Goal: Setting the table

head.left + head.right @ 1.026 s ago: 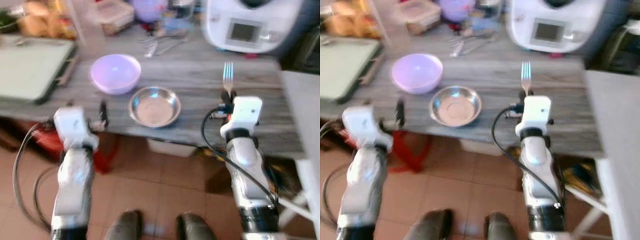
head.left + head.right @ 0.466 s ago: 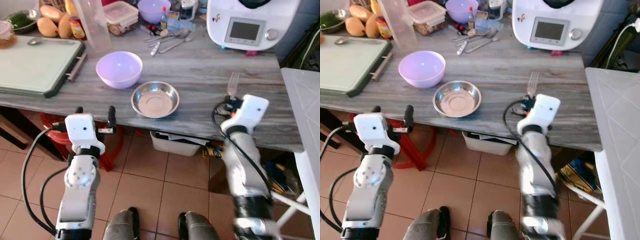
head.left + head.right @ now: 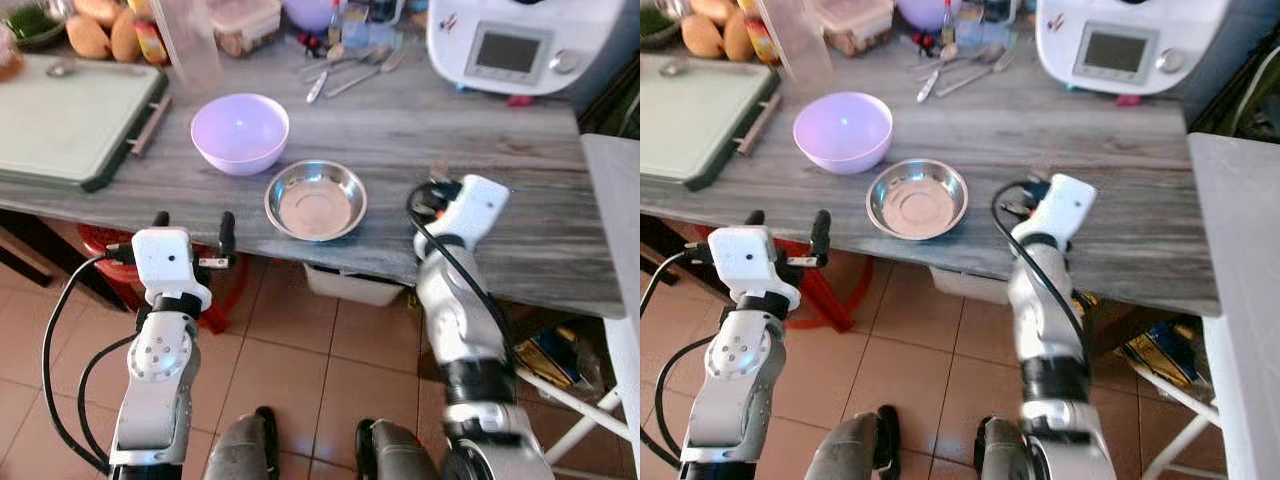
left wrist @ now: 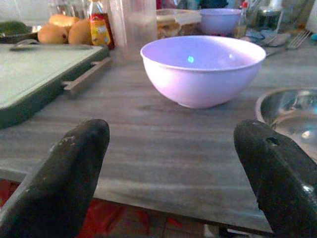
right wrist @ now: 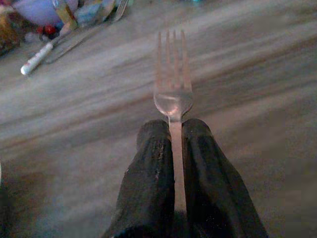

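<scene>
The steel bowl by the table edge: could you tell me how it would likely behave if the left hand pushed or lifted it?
The steel bowl looks thin and shallow, so probably light and stiff. Its polished surface may slip between the left hand's open fingers. On the smooth wooden table it would likely slide rather than tip.

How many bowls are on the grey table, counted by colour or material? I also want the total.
Purple plastic bowls: 2, a large one near the front and a smaller one at the back.
Metal bowls: 2, one beside the large purple one and one at the back left with a green vegetable in it.
Total: 4
</scene>
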Robot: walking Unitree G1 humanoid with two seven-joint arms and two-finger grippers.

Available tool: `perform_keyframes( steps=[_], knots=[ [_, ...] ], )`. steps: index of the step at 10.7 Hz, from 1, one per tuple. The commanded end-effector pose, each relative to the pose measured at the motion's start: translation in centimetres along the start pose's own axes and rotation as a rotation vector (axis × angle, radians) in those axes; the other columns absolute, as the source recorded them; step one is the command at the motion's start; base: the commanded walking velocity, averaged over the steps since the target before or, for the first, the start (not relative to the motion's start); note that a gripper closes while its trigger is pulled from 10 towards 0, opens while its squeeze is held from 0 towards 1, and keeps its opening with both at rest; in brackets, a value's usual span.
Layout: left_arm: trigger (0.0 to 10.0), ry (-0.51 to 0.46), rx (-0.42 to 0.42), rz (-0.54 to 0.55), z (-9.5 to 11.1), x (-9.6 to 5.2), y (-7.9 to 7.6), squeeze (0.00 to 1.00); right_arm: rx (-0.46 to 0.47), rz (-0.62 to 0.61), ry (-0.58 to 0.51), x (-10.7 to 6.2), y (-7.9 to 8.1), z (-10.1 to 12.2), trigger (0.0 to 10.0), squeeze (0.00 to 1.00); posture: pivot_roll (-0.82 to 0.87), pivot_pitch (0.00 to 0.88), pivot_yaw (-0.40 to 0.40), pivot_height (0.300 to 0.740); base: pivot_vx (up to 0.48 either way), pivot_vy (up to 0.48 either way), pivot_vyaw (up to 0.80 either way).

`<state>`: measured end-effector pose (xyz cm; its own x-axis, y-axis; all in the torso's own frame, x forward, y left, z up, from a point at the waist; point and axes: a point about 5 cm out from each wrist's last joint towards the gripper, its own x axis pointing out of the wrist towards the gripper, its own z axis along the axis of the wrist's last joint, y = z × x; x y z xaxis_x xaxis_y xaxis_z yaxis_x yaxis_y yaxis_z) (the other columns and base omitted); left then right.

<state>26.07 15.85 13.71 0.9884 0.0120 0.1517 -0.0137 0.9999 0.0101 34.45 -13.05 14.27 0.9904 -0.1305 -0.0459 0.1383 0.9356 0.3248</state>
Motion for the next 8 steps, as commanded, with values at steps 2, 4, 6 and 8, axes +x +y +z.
perform_keyframes(
  steps=[2, 4, 6, 8],
  knots=[
    [10.0, 0.010, -0.001, -0.014, 0.0, -0.3, -0.1, 0.00, -0.004, -0.007, 0.033, 0.3, 0.9, -0.5, 10.0, 0.00, -0.01, 0.246, 0.016, 0.740, 0.000, 0.000, 0.00],
    [10.0, 0.009, -0.004, -0.014, 0.0, -0.1, -0.3, 0.00, -0.007, 0.019, 0.084, 0.8, 2.4, -0.8, 10.0, 0.00, -0.01, 0.241, 0.001, 0.740, 0.000, 0.000, 0.00],
    [10.0, 0.012, -0.008, -0.015, -0.1, -0.3, -0.5, 0.00, -0.047, 0.047, 0.134, 0.5, 3.2, -1.6, 10.0, 0.00, -0.01, 0.238, -0.006, 0.740, 0.000, 0.000, 0.00],
    [10.0, 0.014, -0.009, -0.015, -0.2, -0.3, -0.5, 0.00, -0.064, 0.071, 0.189, -0.3, 3.5, -2.8, 10.0, 0.00, -0.02, 0.239, -0.012, 0.740, 0.000, 0.000, 0.00]
  ],
)
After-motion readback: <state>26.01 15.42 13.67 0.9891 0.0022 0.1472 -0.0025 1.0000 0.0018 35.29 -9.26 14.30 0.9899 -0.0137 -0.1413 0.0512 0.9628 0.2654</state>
